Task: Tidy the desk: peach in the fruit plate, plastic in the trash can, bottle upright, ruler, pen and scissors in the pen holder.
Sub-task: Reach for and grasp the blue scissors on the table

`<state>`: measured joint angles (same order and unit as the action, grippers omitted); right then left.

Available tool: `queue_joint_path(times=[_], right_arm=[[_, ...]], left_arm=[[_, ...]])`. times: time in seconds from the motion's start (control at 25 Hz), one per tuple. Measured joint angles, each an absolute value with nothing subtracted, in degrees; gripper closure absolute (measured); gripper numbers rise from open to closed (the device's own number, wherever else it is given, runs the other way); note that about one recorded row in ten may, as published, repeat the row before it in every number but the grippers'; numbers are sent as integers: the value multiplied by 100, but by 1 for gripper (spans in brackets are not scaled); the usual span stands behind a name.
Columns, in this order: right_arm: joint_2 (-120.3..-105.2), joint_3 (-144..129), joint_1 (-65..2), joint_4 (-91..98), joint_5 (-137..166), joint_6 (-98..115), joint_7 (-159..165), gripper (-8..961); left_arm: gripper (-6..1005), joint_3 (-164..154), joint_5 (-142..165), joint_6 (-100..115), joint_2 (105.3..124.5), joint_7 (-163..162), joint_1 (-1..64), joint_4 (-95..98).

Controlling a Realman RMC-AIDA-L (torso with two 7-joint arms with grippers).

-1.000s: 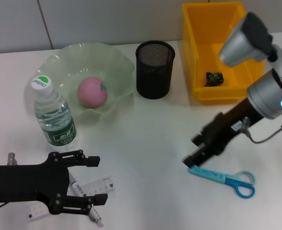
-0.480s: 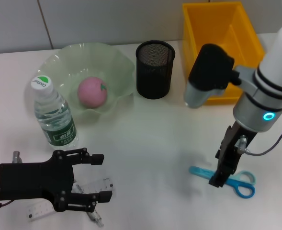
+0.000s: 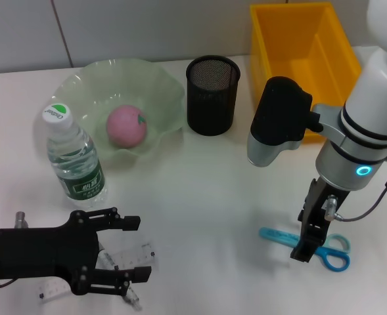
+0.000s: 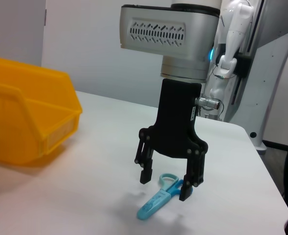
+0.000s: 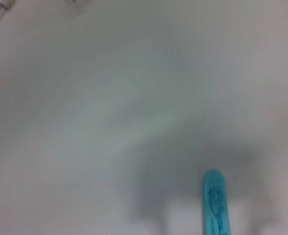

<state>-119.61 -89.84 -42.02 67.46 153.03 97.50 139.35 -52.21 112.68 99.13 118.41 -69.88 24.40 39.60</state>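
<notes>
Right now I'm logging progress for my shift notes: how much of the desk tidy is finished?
Done: peach in the fruit plate, bottle upright. In hand: the right gripper, open, straddles the scissors on the desk; the left gripper, open, hovers over the ruler and pen. Left: all three into the pen holder.

peach [image 3: 126, 126] pink | plate [image 3: 160, 84] pale green | scissors [image 3: 305, 240] blue | bin [image 3: 298, 39] yellow | holder [image 3: 212, 95] black mesh
</notes>
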Motion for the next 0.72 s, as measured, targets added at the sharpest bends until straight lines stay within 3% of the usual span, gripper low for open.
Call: queue_joint_path(times=[0.72], right_arm=[[-11961,-9292,-4167,6757,15320,9674,13912,247]], left_arm=[[138,-5221,11312,9943,11833,-7007,2423,3955]])
